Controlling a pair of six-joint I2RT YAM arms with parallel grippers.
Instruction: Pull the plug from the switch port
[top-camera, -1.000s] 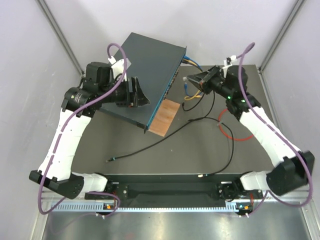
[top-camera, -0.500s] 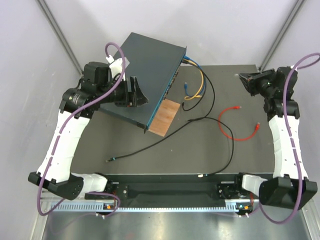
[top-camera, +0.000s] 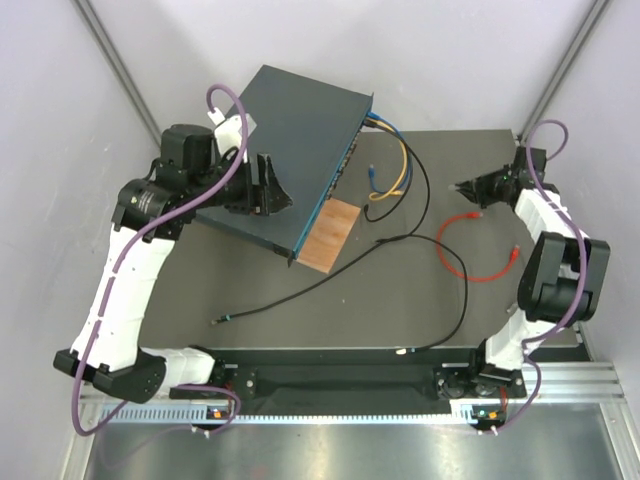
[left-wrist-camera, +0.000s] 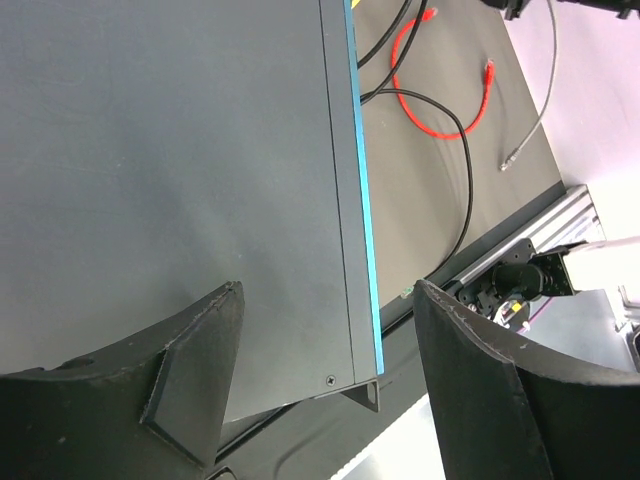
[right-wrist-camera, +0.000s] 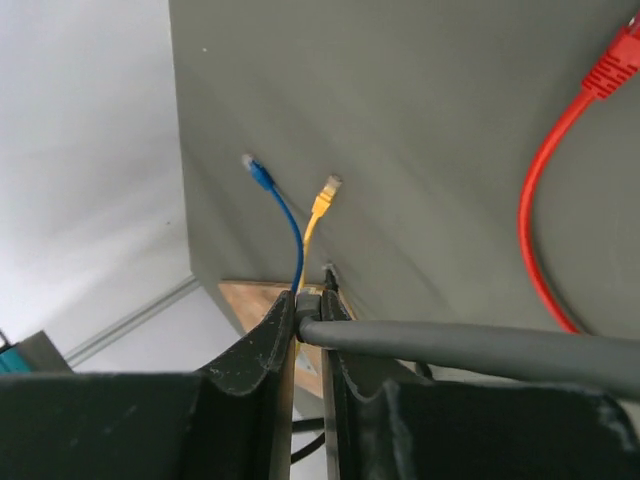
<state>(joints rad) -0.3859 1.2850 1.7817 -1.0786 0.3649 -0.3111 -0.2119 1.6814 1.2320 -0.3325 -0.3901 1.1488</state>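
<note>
Top external, switch (top-camera: 290, 130), flat dark blue-grey box, bright blue edge

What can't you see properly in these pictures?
- Sockets on the switch: too small in the top view; the left wrist view shows only its flat top.
- Grey cable in the right claw: runs off the right wrist view's edge, so its end is cut off.
- Whether the left claw touches the switch: neither view settles it.
</note>
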